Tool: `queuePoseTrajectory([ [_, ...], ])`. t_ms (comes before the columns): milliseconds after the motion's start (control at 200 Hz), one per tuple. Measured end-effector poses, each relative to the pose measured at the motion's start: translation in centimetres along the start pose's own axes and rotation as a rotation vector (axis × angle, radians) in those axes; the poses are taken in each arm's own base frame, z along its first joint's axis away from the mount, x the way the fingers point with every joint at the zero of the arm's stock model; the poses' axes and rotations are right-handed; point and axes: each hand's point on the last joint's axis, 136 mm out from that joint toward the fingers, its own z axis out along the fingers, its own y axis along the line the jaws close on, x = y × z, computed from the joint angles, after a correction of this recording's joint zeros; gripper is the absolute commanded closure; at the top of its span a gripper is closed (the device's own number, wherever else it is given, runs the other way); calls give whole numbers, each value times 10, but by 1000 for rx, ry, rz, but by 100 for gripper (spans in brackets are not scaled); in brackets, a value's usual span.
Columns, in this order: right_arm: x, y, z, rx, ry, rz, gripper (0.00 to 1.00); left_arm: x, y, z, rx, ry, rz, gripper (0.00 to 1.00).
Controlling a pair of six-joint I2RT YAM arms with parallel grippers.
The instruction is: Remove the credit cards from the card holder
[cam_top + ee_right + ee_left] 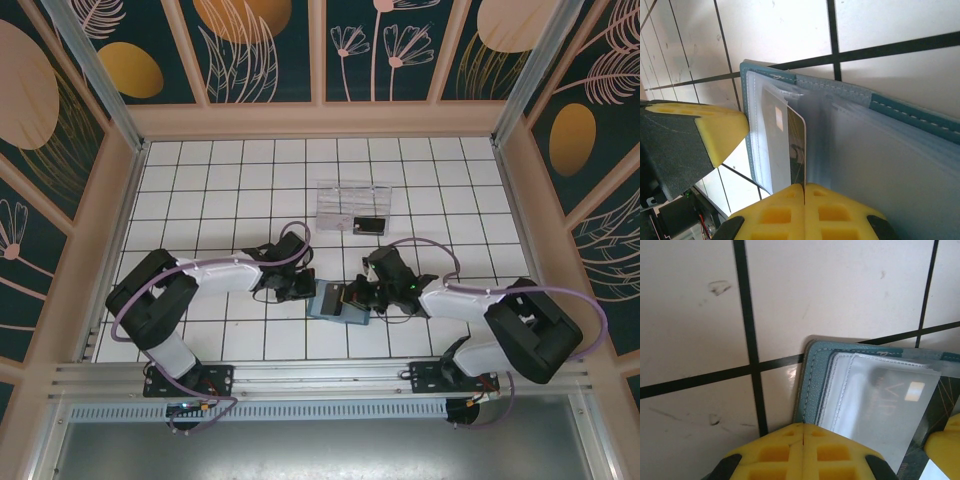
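Greyish card (796,150) half inside card holder (905,116)

The card holder (338,300) lies on the table (200,200) between my left gripper (304,292), at its 9 o'clock edge, and my right gripper (359,297), at its 3 o'clock side. My right jaws pinch a credit card (796,145) that sticks out of a pocket. At 12 o'clock from the holder, well apart, stands the tray (340,192), with the other card (368,225) at its 5 o'clock corner.

A robotics lab test cell: a white tabletop (230,180) ruled in a black grid, boxed in by aluminium posts (93,70) and leaf-printed wall panels (265,45) from 9 round to 3 o'clock. Two robot arms (215,272) are bolted to a metal rail (320,372) at 6 o'clock.
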Motion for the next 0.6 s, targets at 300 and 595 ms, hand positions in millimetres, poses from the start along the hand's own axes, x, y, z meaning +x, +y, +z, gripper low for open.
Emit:
queuePoseTrajectory([
  [300, 2, -3, -17, 21, -23, -2, 98, -1, -5, 2, 17, 6, 4, 95],
  [595, 4, -9, -45, 49, -68, 19, 100, -2, -5, 2, 17, 5, 4, 95],
])
